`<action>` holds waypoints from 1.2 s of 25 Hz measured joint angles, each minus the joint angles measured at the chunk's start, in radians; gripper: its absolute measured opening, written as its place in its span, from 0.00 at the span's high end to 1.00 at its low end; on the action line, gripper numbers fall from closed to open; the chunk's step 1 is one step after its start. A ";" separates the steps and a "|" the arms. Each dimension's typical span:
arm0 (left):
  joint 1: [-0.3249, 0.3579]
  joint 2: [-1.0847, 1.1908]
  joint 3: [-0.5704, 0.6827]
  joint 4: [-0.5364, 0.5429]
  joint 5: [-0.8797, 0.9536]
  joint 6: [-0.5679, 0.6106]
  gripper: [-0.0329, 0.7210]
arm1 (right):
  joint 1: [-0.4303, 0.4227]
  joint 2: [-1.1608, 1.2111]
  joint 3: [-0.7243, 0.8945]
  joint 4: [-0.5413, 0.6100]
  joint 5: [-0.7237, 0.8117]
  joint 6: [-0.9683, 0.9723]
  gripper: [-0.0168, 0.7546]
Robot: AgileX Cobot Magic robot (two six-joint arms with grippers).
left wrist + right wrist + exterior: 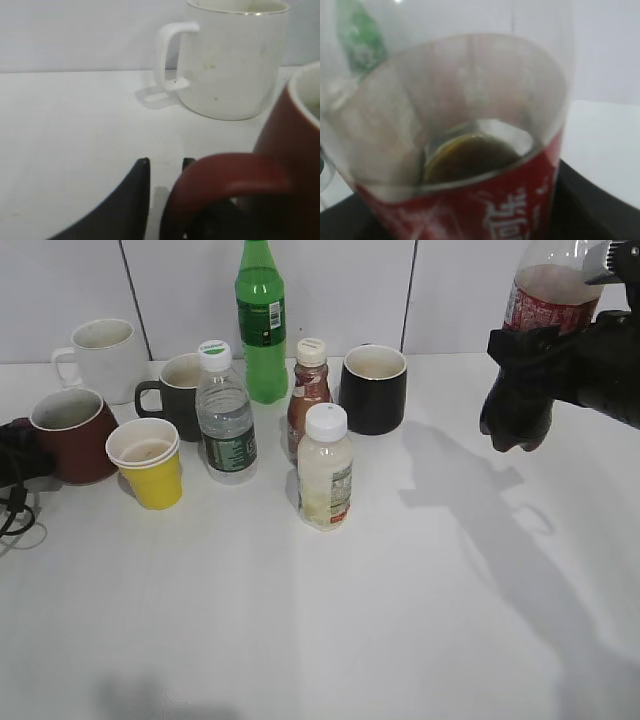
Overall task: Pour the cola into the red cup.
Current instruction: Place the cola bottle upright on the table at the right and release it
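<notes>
Right gripper (535,360): matte black housing, blocky and angular, with a small grey metal piece at its top near the back right corner of the counter. In the right wrist view only a dark black body edge shows along the bottom.

Left gripper (165,162): two black fingers (135,190), smooth, curved, tapering to blunt squared tips. Left arm at the counter's left edge is dark, with thin black cables (15,510) looping off it. No markings or screws legible.

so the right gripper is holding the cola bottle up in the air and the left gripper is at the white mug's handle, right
Not quite. The left gripper is at the handle of the red cup, not the white mug, as the left wrist view shows. The right gripper does hold the cola bottle up.
</notes>
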 joint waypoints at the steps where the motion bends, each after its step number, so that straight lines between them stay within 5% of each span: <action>1: 0.000 0.000 0.000 0.000 0.000 0.000 0.67 | 0.000 0.000 0.000 0.000 0.000 0.000 0.38; 7: 0.000 -0.009 0.000 -0.005 0.015 -0.003 0.59 | 0.000 0.027 0.000 0.000 0.001 0.000 0.38; 30: 0.000 -0.124 0.153 -0.004 0.026 -0.003 0.53 | 0.000 0.040 0.000 0.000 -0.012 0.000 0.38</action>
